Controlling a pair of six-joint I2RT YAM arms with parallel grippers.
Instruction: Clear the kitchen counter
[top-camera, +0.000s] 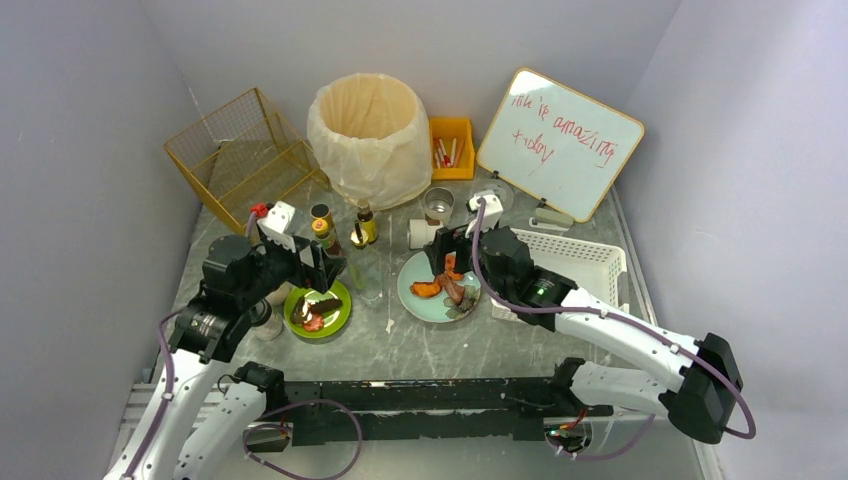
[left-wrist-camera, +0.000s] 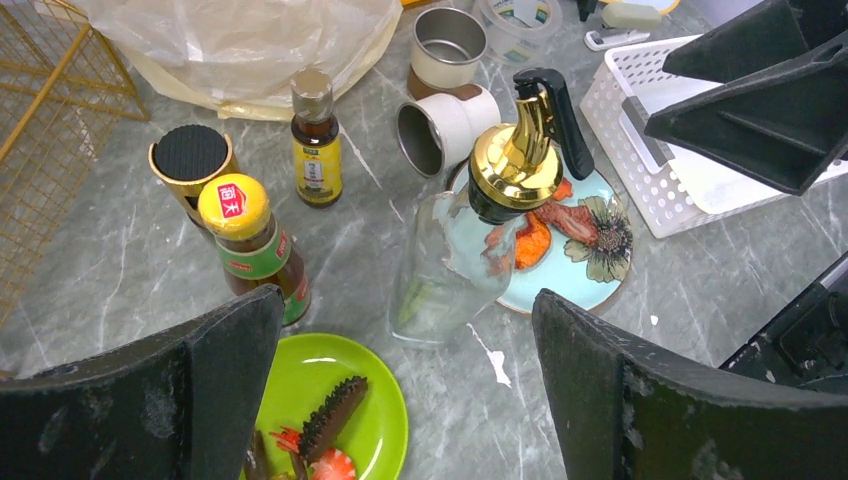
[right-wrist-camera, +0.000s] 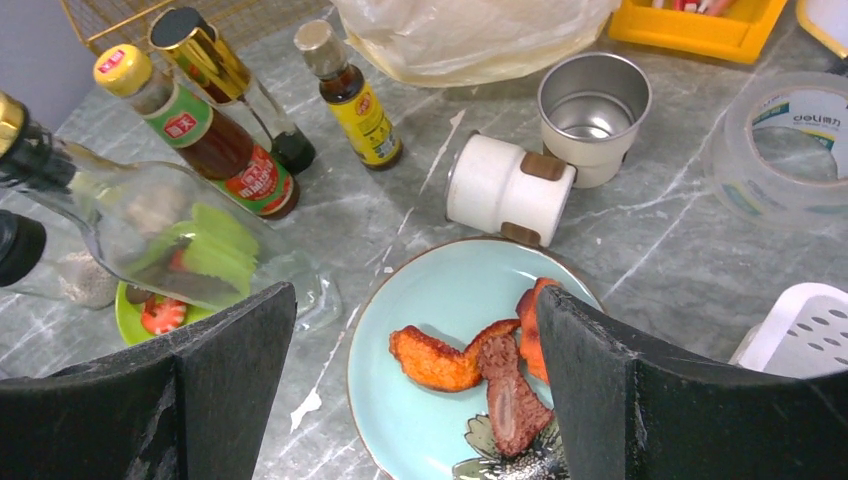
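The grey marble kitchen counter (top-camera: 420, 345) holds a green plate (top-camera: 318, 308) with food scraps and a light blue plate (top-camera: 437, 287) with fried pieces. A clear glass bottle (top-camera: 367, 268) with a gold pump stands between them. My left gripper (left-wrist-camera: 408, 310) is open and empty above the green plate (left-wrist-camera: 370, 400) and the bottle's base (left-wrist-camera: 450, 260). My right gripper (right-wrist-camera: 415, 300) is open and empty well above the blue plate (right-wrist-camera: 440, 290), its fingers either side of the fried pieces (right-wrist-camera: 440, 360).
Sauce bottles (top-camera: 322, 228), a tipped white mug (top-camera: 420, 234), a steel cup (top-camera: 437, 205) and a tape roll (right-wrist-camera: 790, 150) stand behind the plates. A bagged bin (top-camera: 370, 135), a yellow wire basket (top-camera: 235, 155) and a whiteboard (top-camera: 560, 140) line the back. A white slatted basket (top-camera: 585, 262) sits at the right.
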